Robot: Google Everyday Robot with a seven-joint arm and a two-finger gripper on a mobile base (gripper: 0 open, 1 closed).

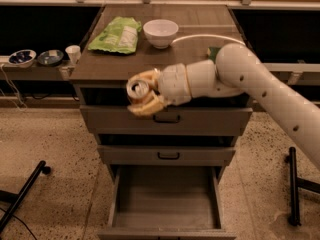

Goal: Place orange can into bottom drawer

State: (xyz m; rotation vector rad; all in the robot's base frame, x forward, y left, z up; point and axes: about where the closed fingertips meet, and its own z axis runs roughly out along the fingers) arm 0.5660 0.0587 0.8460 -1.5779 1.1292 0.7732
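Note:
My gripper (141, 92) is shut on the orange can (138, 90), held tilted with its silver top facing the camera. It hangs in front of the cabinet's top drawer, just off the front edge of the countertop. The bottom drawer (167, 227) stands pulled open below, its plain grey inside bare, well beneath the can.
On the countertop (200, 31) lie a green chip bag (117, 34) and a white bowl (160, 32). The two upper drawers with black handles (166, 119) are shut. A side shelf at left holds small bowls (22, 57) and a cup (73, 53). A black stand leg (22, 196) lies on the floor at left.

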